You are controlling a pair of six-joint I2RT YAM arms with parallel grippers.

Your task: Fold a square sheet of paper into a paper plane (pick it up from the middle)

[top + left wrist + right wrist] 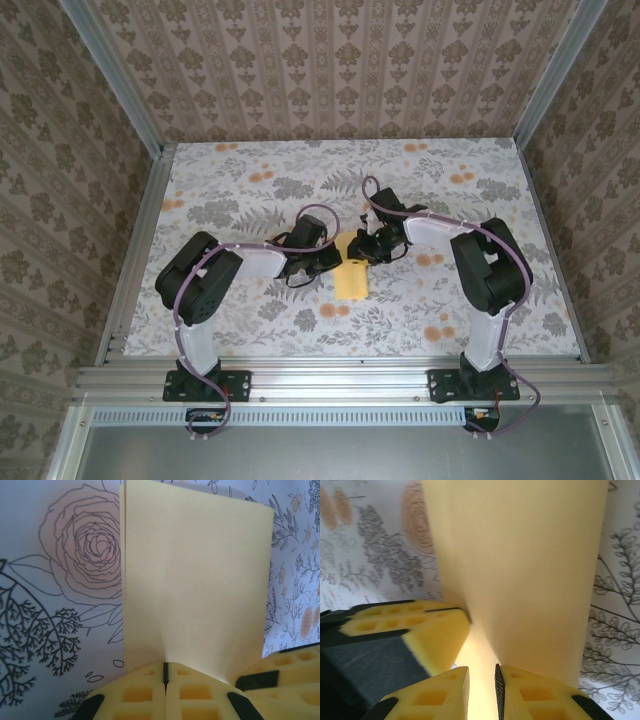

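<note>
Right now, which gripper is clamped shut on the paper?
The left gripper: its jaws meet on the paper, while the right gripper shows a gap.

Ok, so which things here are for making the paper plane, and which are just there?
For the job:
- yellow paper sheet, looks folded in half
- left gripper, pinching the sheet's edge
- right gripper, part open above the sheet

Just there:
- flowery table cover
- wallpapered walls
- metal rail
</note>
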